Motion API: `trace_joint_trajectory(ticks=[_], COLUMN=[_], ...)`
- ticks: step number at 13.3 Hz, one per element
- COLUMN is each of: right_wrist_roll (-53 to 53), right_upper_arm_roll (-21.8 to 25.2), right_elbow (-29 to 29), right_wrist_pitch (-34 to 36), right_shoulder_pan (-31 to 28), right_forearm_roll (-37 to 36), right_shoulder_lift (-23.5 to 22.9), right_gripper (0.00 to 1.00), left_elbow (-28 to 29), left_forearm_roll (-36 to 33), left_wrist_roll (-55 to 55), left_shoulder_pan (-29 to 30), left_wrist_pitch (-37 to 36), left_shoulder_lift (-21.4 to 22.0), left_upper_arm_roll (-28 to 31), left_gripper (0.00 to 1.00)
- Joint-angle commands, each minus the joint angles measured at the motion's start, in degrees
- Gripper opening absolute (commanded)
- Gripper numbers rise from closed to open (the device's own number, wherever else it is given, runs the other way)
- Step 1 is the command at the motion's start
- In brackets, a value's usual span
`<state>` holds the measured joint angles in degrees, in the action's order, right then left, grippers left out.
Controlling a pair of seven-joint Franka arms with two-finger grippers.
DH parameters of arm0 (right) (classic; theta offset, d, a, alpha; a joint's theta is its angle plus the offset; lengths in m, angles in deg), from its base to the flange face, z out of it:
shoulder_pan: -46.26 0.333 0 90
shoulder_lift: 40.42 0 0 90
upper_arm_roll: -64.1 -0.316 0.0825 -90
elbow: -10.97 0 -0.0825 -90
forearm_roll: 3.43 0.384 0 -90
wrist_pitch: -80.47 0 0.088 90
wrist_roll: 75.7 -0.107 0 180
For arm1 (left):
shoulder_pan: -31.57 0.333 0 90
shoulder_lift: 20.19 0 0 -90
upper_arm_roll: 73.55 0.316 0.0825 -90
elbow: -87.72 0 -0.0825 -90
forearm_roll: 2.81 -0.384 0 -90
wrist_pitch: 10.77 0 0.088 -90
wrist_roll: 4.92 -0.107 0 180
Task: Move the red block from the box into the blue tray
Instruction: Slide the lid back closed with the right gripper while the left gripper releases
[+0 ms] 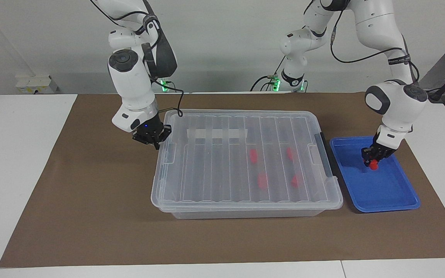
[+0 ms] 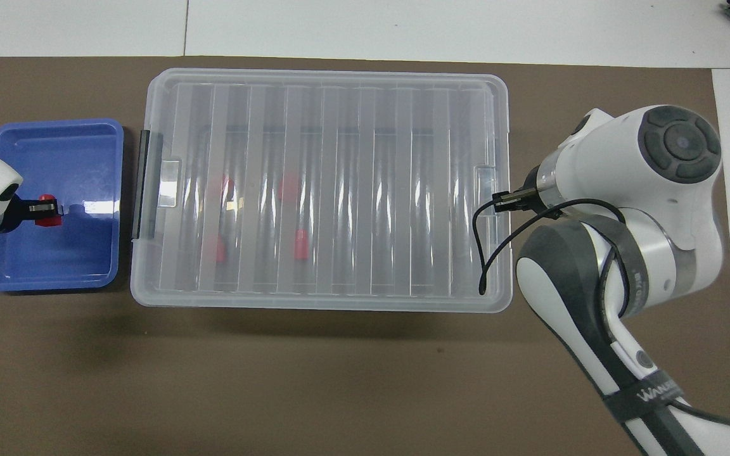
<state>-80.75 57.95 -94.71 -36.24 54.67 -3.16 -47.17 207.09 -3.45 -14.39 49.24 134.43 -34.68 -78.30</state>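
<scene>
Box (image 1: 245, 162) lidded on bench (image 1: 91, 216), four red pieces seen inside, red block (image 1: 373, 165) gripped by left hand (image 1: 373, 161) low inside blue tray (image 1: 388, 193), right hand (image 1: 153, 137) at box edge, grip state not discernible.

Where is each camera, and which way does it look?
Facing view: high across the table, looking at both robots; both arms show in part, the left claw down in the blue tray on a red block.
Overhead view: high above the robots' end, looking steeply down; the right arm shows, with its claw at the box edge.
Both share the box, the tray and the block.
</scene>
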Motion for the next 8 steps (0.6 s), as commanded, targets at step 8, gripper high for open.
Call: trace_joint_trajectory(ticks=[8], right_wrist_roll=[-6.27], right_upper_arm_roll=[0.53], right_elbow=[-1.46], right_wrist_pitch=[4.11], right_shoulder_pan=[-3.91], right_forearm_roll=[1.58], right_shoulder_lift=[5.16], right_gripper=[0.0], left_elbow=[4.03], left_forearm_roll=[-0.6], left_wrist_roll=[0.59], left_shoulder_pan=[-0.27], left_wrist_pitch=[7.29], left_shoulder_lift=[-1.33], left_upper_arm_roll=[0.09], left_gripper=[0.3])
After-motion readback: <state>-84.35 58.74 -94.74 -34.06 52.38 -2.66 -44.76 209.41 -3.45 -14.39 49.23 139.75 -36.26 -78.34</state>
